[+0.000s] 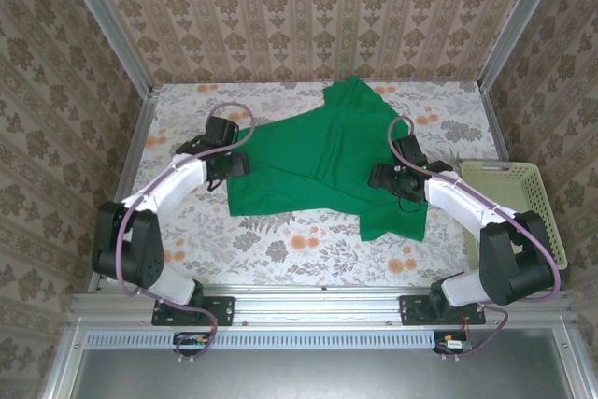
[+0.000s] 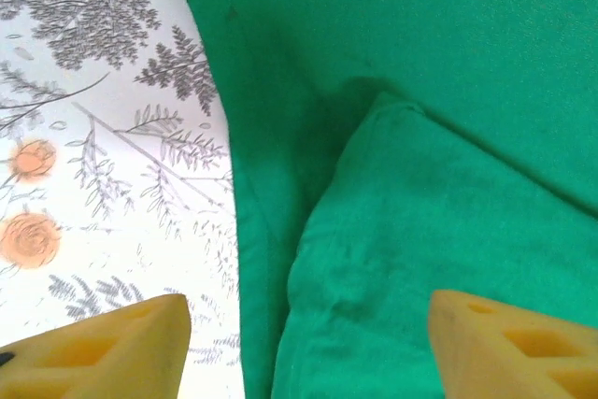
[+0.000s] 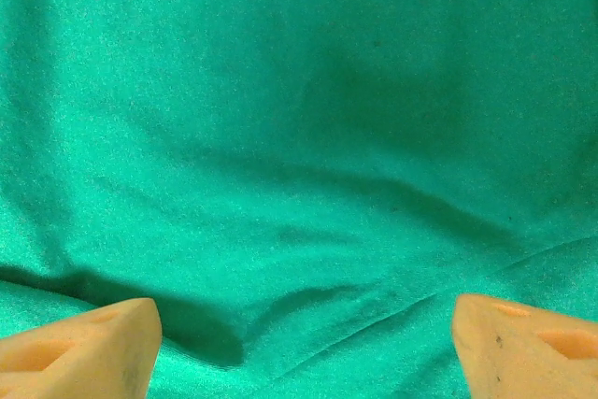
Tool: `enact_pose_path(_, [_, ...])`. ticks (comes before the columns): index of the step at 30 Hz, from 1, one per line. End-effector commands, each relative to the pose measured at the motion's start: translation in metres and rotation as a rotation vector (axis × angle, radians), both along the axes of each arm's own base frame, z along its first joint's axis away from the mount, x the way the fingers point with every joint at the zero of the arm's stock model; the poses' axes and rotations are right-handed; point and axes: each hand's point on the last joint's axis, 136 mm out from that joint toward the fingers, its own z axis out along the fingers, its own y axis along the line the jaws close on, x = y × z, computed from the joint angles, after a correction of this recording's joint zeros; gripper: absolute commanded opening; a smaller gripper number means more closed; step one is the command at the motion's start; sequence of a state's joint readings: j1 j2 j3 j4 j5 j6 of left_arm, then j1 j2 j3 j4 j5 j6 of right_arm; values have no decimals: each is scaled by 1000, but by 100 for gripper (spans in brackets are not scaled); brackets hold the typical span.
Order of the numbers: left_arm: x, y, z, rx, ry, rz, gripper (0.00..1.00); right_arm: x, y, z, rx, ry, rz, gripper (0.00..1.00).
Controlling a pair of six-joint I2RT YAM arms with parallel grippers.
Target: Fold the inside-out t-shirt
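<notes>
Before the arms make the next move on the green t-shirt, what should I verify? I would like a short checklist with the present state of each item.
1. Left tool open: ok, fingers apart astride the t-shirt edge.
2. Right tool open: ok, over the cloth.
3. Cloth gripped: not ok, neither tool is shut.
4. t-shirt flat: not ok, wrinkled, one layer overlapping.
5. Basket apart from the t-shirt: ok.
6. Tools touching the cloth: cannot tell.

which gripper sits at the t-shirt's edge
The left gripper: one finger over the floral table, the other over the t-shirt. The right gripper has green cloth under both.
</notes>
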State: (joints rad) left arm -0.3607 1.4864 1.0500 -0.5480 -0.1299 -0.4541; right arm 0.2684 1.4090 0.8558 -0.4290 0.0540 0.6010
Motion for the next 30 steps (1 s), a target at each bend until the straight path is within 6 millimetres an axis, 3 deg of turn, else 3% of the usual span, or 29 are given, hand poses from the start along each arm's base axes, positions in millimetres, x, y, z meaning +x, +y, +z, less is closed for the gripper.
enact_pose_path(1, [-26, -7, -7, -4, 41, -61, 71, -2, -6, 4, -39, 2, 3, 83])
enact_pose_path(4, [-32, -1, -31, -26, 112, -16, 68, -5, -10, 0, -54, 12, -5, 83])
enact_pose_path(8, [-24, 2, -53, -129, 138, 13, 62, -10, -18, -4, -89, 32, -24, 83])
enact_pose_path(9, [-19, 0, -54, -147, 128, 4, 62, -11, -19, 4, -89, 10, -28, 83])
enact_pose_path(14, [-2, -17, -52, -221, 87, -49, 55, -18, -24, 1, -97, 21, -45, 83])
enact_pose_path(27, [17, -17, -65, -221, 97, -45, 31, -39, -36, -11, -127, 59, -93, 83])
enact_pose_path(30, [19, -16, -65, -222, 88, -38, 25, -54, -44, -16, -152, 103, -120, 83])
